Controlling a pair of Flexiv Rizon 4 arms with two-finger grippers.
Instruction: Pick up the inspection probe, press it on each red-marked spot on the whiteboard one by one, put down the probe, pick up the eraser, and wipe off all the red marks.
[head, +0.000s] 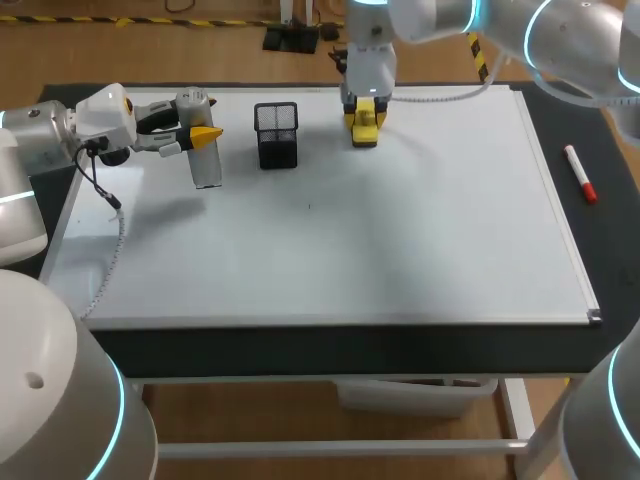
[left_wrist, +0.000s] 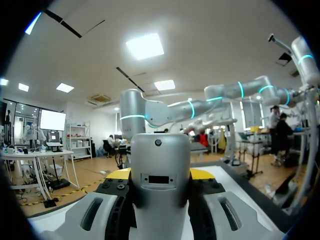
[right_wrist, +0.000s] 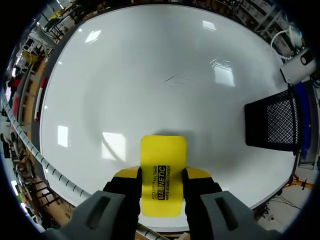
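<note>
— What has the left gripper got?

— The inspection probe, a grey cylinder. Both yellow-tipped fingers press against its sides, spread only as wide as its body, so it is clamped. From above, it sits over the far left part of the whiteboard, just beside the black mesh holder.

— And the right gripper?

— Its fingers close on the yellow eraser from both sides (the gap is exactly the eraser's width). It is at the board's far edge, on the mesh holder's other side. The eraser looks to be down at the surface, though I can't tell whether it actually touches.

— Anything else on the table?

— A faint thin mark on the board ahead of the eraser. A red marker lies on the dark table, beside the whiteboard's right edge.
</note>
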